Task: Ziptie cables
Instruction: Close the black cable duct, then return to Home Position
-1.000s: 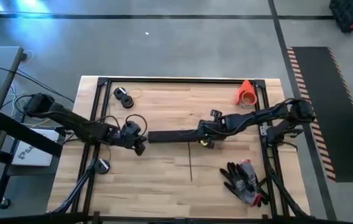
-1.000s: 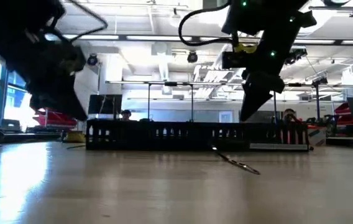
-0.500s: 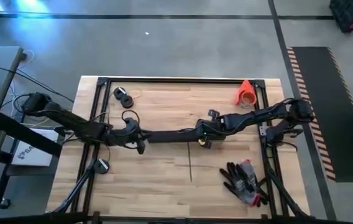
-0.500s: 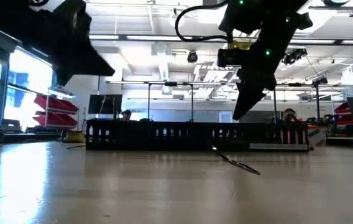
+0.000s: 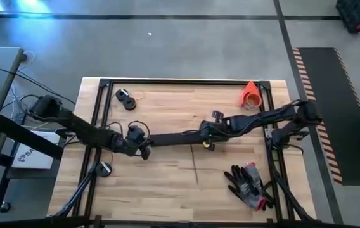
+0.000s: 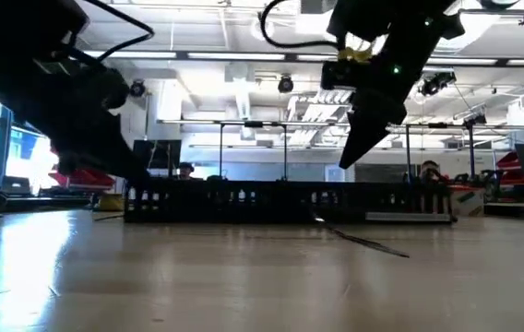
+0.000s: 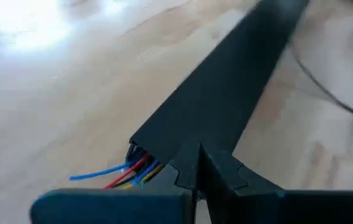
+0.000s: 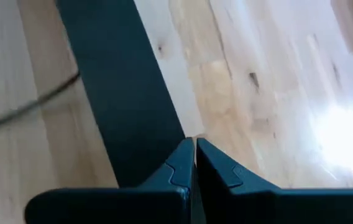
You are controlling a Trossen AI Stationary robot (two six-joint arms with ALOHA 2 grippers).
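Gloves (image 5: 250,185) lie in a heap at the lower right of the high view, on the wooden surface (image 5: 161,190). A bit higher, near the middle, the zip tie lies flat as one thin grey line. Over its top end, the long black bar (image 5: 173,138) runs across the middle of the picture. The left end effector (image 5: 144,149) is at the bar's left end and the right end effector (image 5: 206,140) is at its right end. In each wrist view the two dark fingers are pressed together, and the right fingertips are above the bar. Some small coloured wires (image 7: 117,174) stick out of the bar's end by the left fingers. Both arms reach in low from the two sides of the frame, stretched long and almost straight, so they and the bar make one dark line. I think the step now is placing the bar over the zip tie, so the cables in it can be tied. To do it well, both arms should move together at the same slow speed, so the bar does not twist or slip. The bar should also lie across the thin grey line, and not push it away. Far off, an orange cone (image 5: 250,94) sits at the upper right and two black rolls (image 5: 126,99) at the upper left.
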